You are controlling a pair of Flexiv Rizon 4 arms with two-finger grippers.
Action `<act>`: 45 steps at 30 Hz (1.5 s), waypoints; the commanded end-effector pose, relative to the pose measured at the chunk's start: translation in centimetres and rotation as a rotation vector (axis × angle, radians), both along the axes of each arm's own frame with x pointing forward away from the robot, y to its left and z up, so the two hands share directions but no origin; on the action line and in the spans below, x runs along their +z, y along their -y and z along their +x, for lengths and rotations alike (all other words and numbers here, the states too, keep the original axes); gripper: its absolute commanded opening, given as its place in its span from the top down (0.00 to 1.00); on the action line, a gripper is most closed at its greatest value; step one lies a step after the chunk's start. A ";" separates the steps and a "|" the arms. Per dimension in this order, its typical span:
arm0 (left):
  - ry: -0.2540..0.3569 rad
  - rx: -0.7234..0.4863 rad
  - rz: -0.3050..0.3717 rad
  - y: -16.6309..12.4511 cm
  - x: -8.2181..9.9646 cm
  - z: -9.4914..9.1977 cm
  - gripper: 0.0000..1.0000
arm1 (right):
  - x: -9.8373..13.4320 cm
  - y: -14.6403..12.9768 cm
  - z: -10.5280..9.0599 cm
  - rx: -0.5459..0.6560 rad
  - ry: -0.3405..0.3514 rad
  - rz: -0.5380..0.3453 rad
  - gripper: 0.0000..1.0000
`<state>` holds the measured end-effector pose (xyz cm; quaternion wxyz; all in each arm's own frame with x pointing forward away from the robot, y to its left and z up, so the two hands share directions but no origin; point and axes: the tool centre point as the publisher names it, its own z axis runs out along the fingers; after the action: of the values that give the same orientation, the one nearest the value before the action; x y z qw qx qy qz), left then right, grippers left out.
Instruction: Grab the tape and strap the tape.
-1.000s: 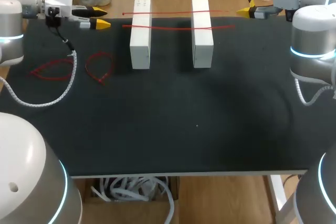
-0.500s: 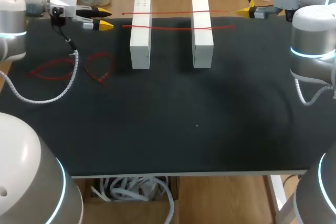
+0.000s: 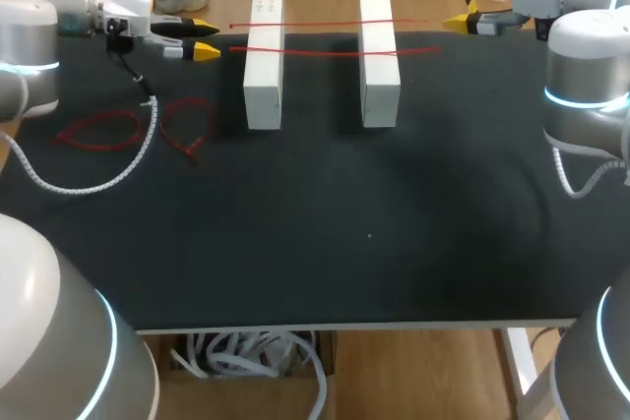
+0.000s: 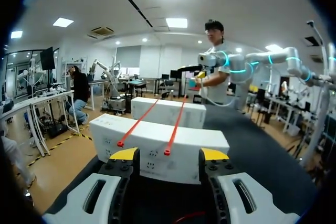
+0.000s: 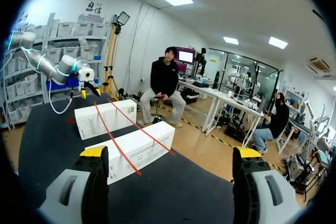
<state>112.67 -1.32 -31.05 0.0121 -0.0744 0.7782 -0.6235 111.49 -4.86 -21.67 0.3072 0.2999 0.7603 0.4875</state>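
Note:
Two long red tape straps, the far strap and the near strap, lie across two white blocks, the left block and the right block. My left gripper hovers open just left of the strap ends, holding nothing. In the left wrist view the near strap's end and the far strap's end rest on the left block, just ahead of that gripper. My right gripper stands wide open past the right block. The right wrist view shows this gripper empty, with the right block ahead.
Two looped red ties, one at the far left and one beside it, lie on the black table. A white coiled cable from my left arm drapes around them.
My left gripper has moved right, closer to the strap ends on the left block. The right arm has kept still.

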 end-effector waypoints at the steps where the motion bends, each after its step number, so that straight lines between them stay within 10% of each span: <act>1: -0.006 -0.019 -0.008 0.6 -0.7 0.5 0.54 | 0.0 0.0 0.0 0.000 0.000 0.000 0.00; 45: -0.012 -0.052 -0.057 2.0 -1.8 -0.1 0.63 | 0.0 0.0 0.0 0.000 0.000 0.000 0.00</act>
<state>112.39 -3.44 -32.70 -0.0090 -0.0611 0.7632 -0.6432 111.49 -4.87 -21.67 0.3072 0.2999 0.7603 0.4874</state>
